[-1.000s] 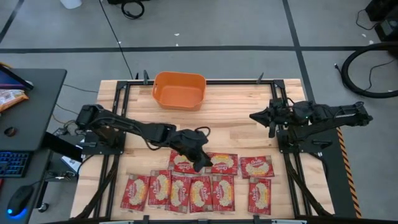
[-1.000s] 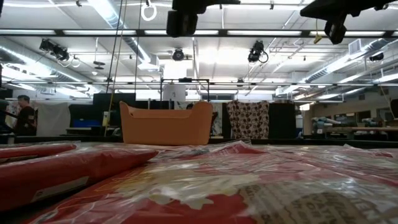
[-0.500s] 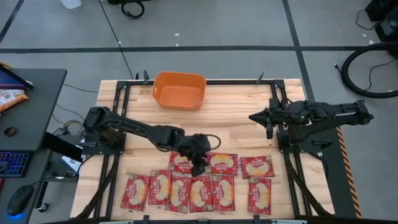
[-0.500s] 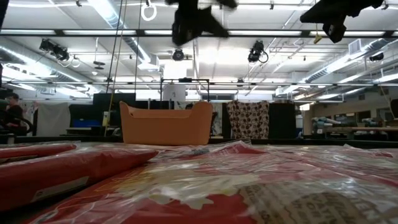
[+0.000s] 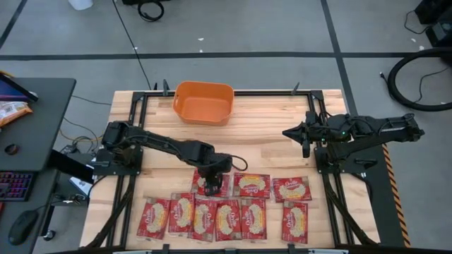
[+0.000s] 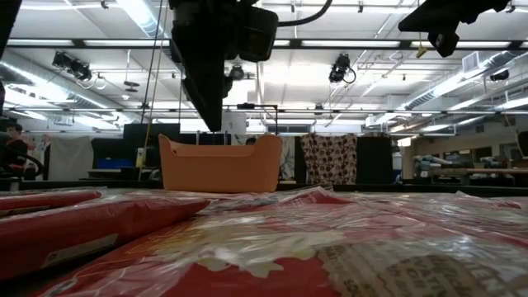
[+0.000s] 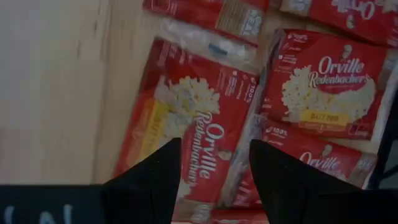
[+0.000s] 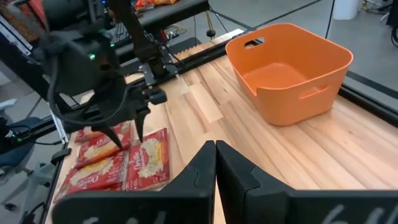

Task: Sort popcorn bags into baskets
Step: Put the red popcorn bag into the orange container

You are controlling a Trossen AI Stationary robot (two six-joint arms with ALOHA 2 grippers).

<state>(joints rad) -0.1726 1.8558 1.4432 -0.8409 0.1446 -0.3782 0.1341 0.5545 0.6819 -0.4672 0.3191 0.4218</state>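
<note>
From above, the left end effector [image 5: 212, 185] hangs just over a popcorn bag [image 5: 210, 183] in the lower centre, the orange basket [image 5: 204, 101] well apart at upper centre. The right end effector [image 5: 305, 134] waits at right. Left wrist view: fingers [image 7: 152, 180] spread apart, straddling the Orville Redenbacher's bag [image 7: 189, 124]. Right wrist view: its fingers [image 8: 199, 168] pressed together, basket [image 8: 289, 71] at upper right.
</note>
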